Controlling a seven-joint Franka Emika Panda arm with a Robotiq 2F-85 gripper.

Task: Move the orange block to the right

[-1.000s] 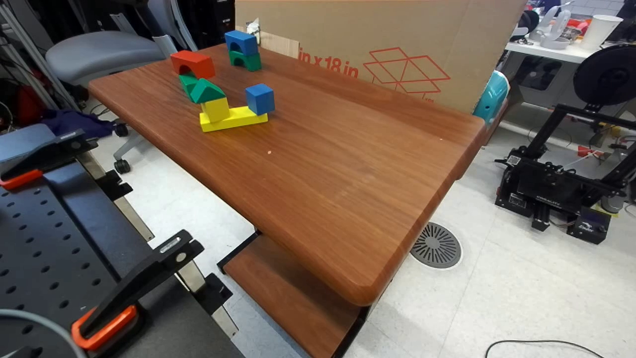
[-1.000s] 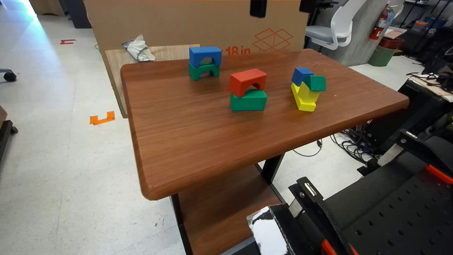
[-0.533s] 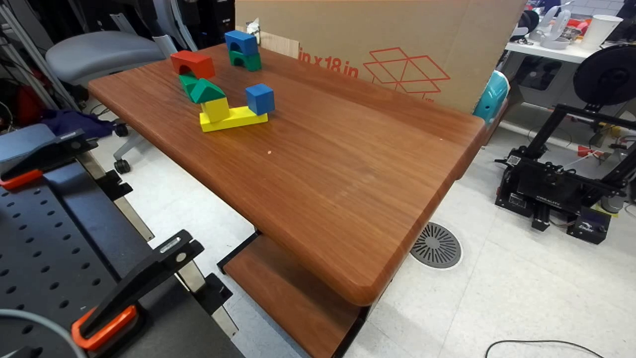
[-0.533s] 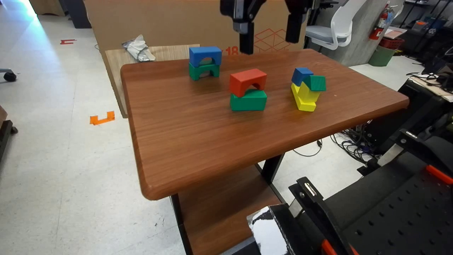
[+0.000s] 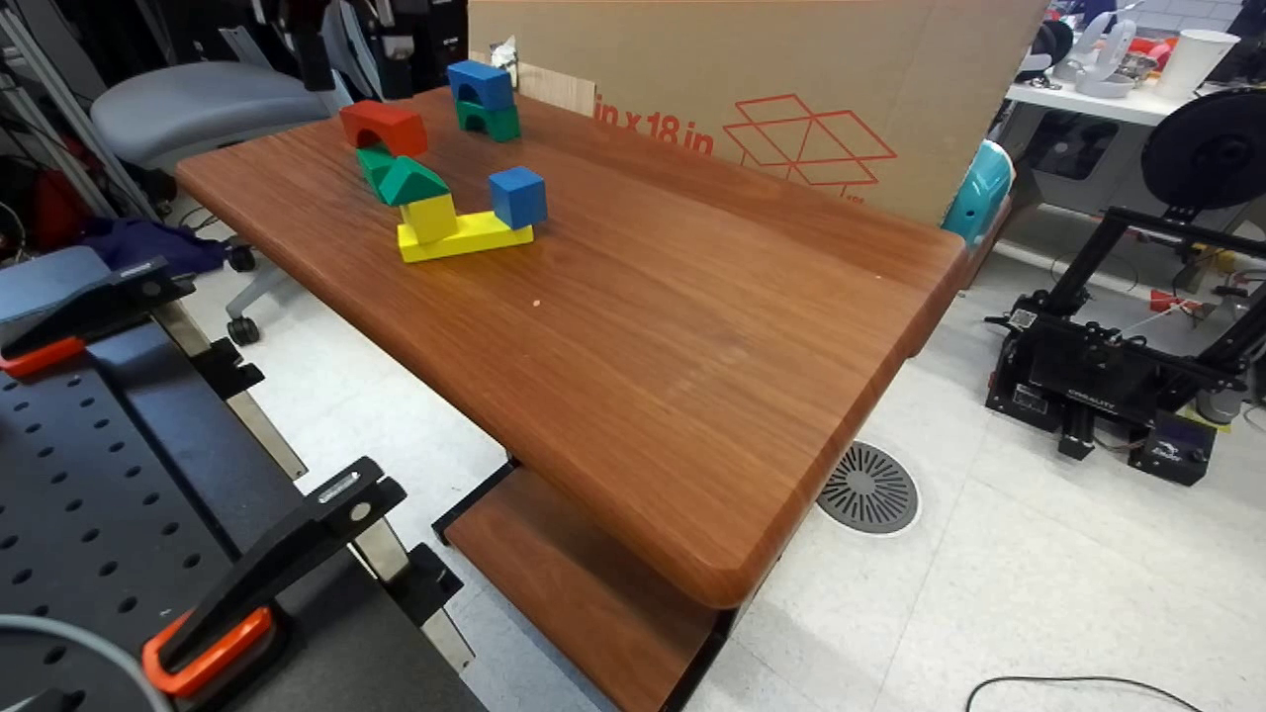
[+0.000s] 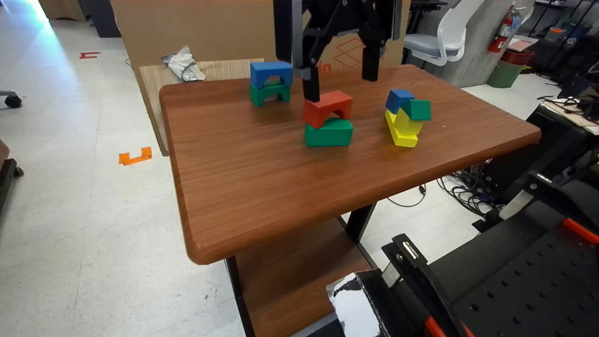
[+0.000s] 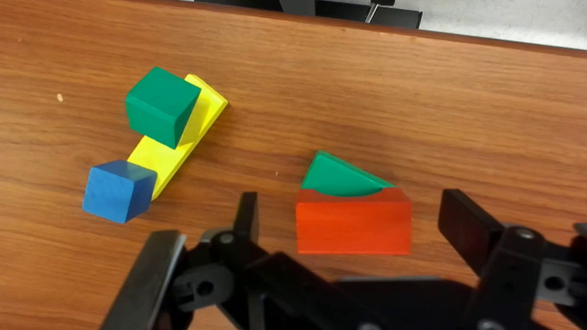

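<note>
Nearest in wrist view: hand, fingers spread wide, one to either side of the orange block, gaps showing. Orange block lies below, on top of a green wedge on the desk. Farther, in an exterior view: blue arch stacked on green arch, then cardboard box behind the desk.

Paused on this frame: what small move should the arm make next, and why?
Probably lower the open tool a little: in the wrist view its fingers flank the orange block, but in an exterior view the fingertips show above it, with nothing gripped yet.
</note>
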